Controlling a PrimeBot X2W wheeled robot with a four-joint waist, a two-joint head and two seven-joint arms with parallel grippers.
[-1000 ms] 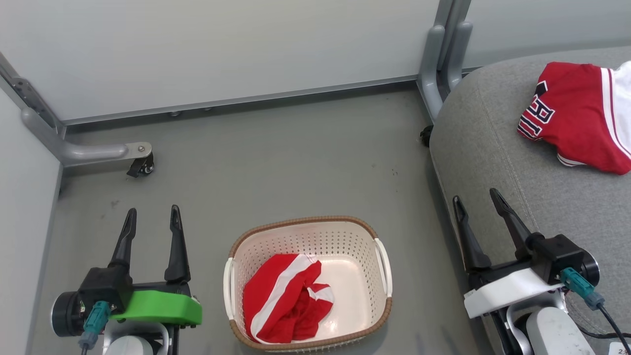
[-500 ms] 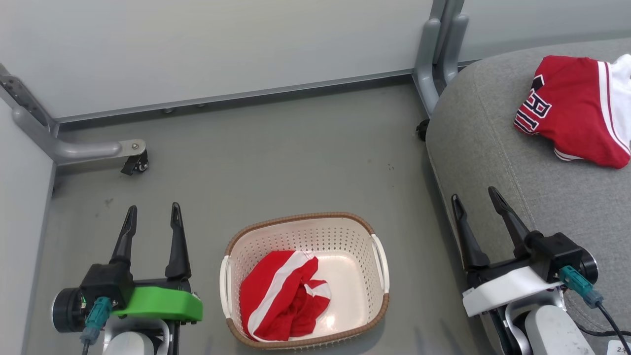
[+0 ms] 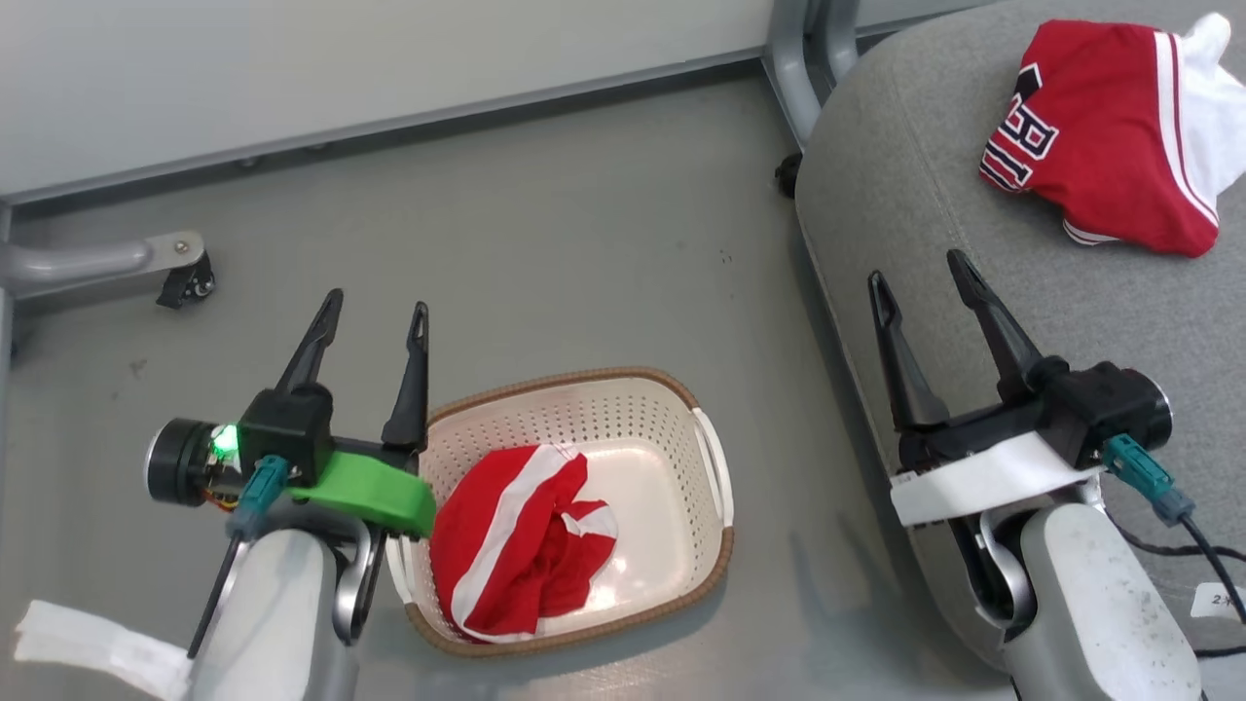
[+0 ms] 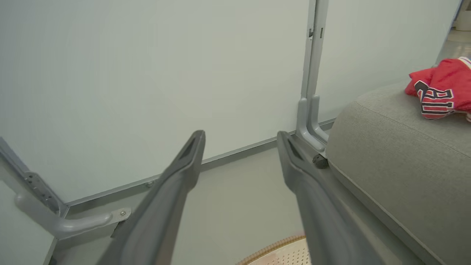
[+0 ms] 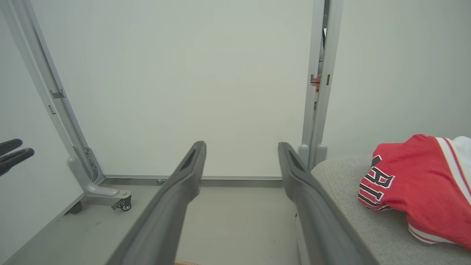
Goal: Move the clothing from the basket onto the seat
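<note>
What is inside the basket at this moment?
Inside the basket lies one crumpled red garment with a white stripe, toward its left side. The rest of the bottom is bare. Whatever is beneath the garment is covered.

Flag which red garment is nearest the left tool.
The crumpled red garment with the white stripe, lying in the basket right beside the left tool. The lettered red garment lies apart on the seat, nearer the right tool.

Green-shelled left end effector, white-shelled right end effector
</note>
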